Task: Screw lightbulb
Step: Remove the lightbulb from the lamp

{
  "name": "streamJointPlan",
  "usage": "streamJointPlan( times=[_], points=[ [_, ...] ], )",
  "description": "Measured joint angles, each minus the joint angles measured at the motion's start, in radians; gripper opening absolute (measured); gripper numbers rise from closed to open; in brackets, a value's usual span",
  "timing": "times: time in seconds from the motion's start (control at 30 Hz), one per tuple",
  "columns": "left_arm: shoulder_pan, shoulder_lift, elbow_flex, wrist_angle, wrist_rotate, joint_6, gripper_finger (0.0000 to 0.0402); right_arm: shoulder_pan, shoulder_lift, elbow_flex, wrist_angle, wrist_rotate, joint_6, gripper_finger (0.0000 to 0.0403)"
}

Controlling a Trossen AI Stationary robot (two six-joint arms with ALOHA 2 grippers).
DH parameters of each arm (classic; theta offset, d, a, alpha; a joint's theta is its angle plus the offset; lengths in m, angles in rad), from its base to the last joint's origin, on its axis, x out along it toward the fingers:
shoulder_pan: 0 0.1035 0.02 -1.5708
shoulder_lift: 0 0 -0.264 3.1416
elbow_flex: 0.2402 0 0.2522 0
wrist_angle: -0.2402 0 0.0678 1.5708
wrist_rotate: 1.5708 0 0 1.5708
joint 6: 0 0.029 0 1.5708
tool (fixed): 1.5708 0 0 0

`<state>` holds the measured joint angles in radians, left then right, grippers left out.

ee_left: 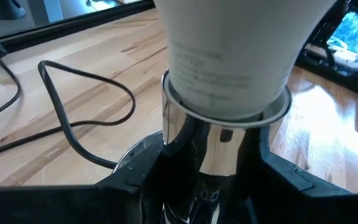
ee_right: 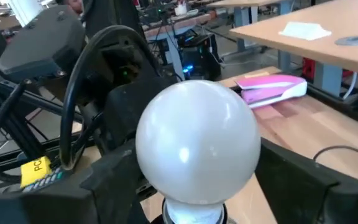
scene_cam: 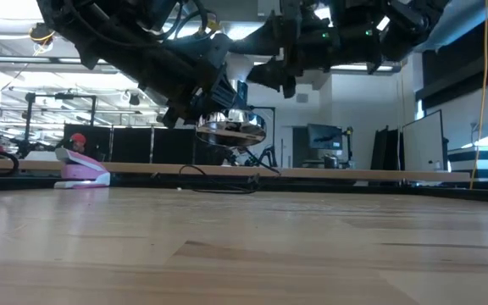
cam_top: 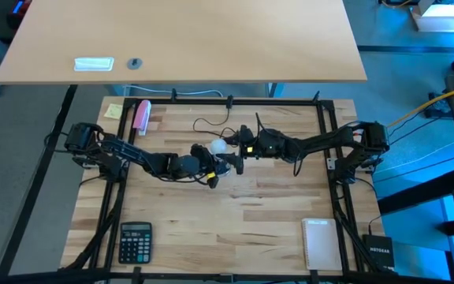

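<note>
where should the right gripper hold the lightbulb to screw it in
On the round white globe of the lightbulb, fingers on opposite sides at its widest part, coming from the dome end. Its narrow neck already sits in the silver socket, which the left gripper holds, so only the globe is free. The right gripper faces it there.

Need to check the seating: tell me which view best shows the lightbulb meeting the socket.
The left wrist view: the lightbulb sits in the silver socket. The right wrist view shows mostly its globe, the high view a white dot, the low view its neck.
</note>
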<state>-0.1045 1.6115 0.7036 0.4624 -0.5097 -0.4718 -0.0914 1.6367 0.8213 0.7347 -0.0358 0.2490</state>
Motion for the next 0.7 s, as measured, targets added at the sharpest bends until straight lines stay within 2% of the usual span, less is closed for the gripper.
streamJointPlan(
  times=[0.13, 0.23, 0.27, 0.33, 0.4, 0.47, 0.5, 0.57, 0.7],
  points=[
    [0.000, -0.001, 0.001, 0.004, 0.009, 0.015, 0.0169, 0.000, -0.014, -0.001, -0.011, -0.019, -0.027, 0.0250],
    [0.000, -0.003, 0.002, 0.016, 0.095, 0.073, 0.0169, -0.001, -0.036, -0.001, -0.032, -0.083, -0.060, 0.0245],
    [0.000, -0.003, 0.002, 0.022, 0.141, 0.094, 0.0169, -0.001, -0.041, -0.001, -0.040, -0.123, -0.067, 0.0245],
    [-0.001, -0.003, -0.002, 0.052, 0.256, 0.134, 0.0169, -0.003, -0.045, -0.003, -0.043, -0.268, -0.059, 0.0245],
    [-0.002, -0.003, -0.002, 0.108, 0.433, 0.169, 0.0169, -0.002, -0.047, -0.003, -0.021, -0.436, -0.035, 0.0245],
    [-0.003, 0.000, 0.003, 0.165, 0.608, 0.182, 0.0169, 0.009, -0.047, 0.003, -0.003, -0.545, -0.001, 0.0245],
    [-0.003, 0.000, 0.002, 0.184, 0.677, 0.180, 0.0169, 0.015, -0.047, 0.004, 0.005, -0.573, 0.005, 0.0245],
    [-0.005, 0.001, 0.002, 0.219, 0.751, 0.166, 0.0169, 0.029, -0.047, 0.004, 0.039, -0.608, 0.010, 0.0244],
    [-0.006, 0.001, 0.002, 0.229, 0.778, 0.160, 0.0169, 0.055, -0.047, 0.008, 0.062, -0.572, -0.020, 0.0247]
  ],
)
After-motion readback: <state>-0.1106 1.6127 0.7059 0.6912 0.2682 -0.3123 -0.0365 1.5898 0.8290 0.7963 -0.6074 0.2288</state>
